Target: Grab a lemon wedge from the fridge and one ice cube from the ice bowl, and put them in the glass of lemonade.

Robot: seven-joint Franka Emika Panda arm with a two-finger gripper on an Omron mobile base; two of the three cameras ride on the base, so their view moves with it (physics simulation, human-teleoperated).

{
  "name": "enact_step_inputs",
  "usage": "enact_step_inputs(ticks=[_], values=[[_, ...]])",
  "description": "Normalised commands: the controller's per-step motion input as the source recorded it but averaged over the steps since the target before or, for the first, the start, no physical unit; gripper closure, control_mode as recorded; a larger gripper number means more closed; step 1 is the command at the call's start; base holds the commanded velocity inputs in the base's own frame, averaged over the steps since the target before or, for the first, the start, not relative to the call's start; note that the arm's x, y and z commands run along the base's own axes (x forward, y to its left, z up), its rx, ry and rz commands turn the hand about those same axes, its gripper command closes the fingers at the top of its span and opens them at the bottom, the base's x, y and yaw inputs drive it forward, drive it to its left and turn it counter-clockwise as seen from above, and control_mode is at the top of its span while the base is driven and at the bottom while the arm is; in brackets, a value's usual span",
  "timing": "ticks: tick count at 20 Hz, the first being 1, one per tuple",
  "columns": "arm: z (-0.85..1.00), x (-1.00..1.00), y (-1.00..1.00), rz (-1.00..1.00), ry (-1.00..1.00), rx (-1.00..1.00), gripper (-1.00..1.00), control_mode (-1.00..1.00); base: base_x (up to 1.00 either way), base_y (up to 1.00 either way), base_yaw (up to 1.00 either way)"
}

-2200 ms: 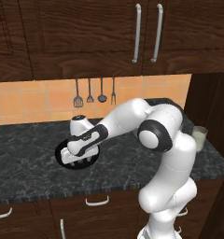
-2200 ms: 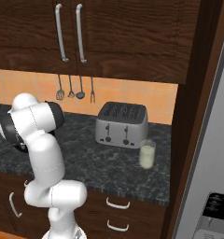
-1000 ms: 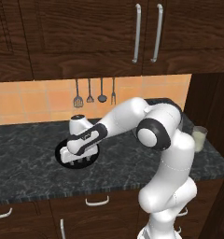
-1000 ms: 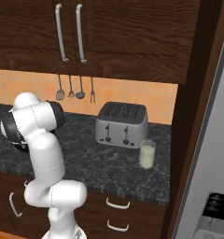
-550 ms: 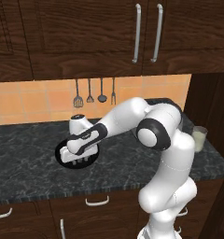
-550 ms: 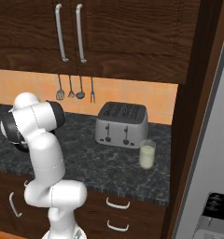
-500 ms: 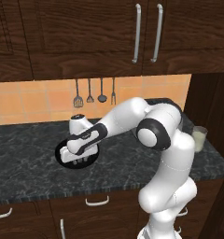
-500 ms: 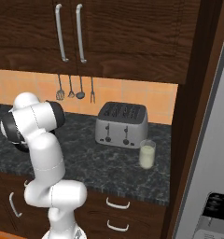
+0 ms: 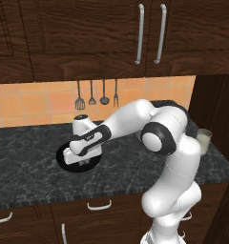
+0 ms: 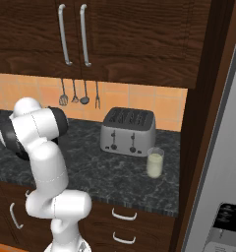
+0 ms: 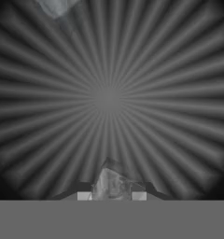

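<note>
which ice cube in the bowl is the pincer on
The ice cube between the pincer's tips; the other ice cube lies apart near the ice bowl's rim.

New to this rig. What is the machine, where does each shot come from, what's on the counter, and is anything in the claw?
It is a white robot arm on a driving base, in a rendered kitchen. Two cameras sit behind it, one to its left, one to its right. The third looks along the claw. On the dark counter stand a silver toaster, a glass of lemonade and a black ice bowl. The hand reaches down into the bowl. In the hand view its ribbed inside shows, another ice cube lies near the top, and the claw's tips sit close on one ice cube. It is not lifted yet.
</note>
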Motion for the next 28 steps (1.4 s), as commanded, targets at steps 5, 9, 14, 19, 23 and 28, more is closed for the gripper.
enact_step_inputs(ticks=[5,9,14,19,23,28], values=[[0.46,0.00,-0.14,0.00,-0.03,0.00,1.00,-1.00,0.00,0.00,0.00],[0.38,0.00,0.07,0.00,-0.08,0.00,1.00,-1.00,0.00,0.00,0.00],[0.10,-0.06,0.02,-0.02,-0.03,0.00,1.00,-1.00,0.00,0.00,0.00],[0.53,-0.67,0.00,-0.18,-0.03,-0.09,1.00,-1.00,0.00,0.00,0.00],[0.91,-0.58,-0.26,-0.24,0.00,-0.15,1.00,-1.00,0.00,0.00,0.00],[0.78,-0.63,-0.76,-0.19,0.00,-0.04,1.00,-1.00,0.00,0.00,0.00]])
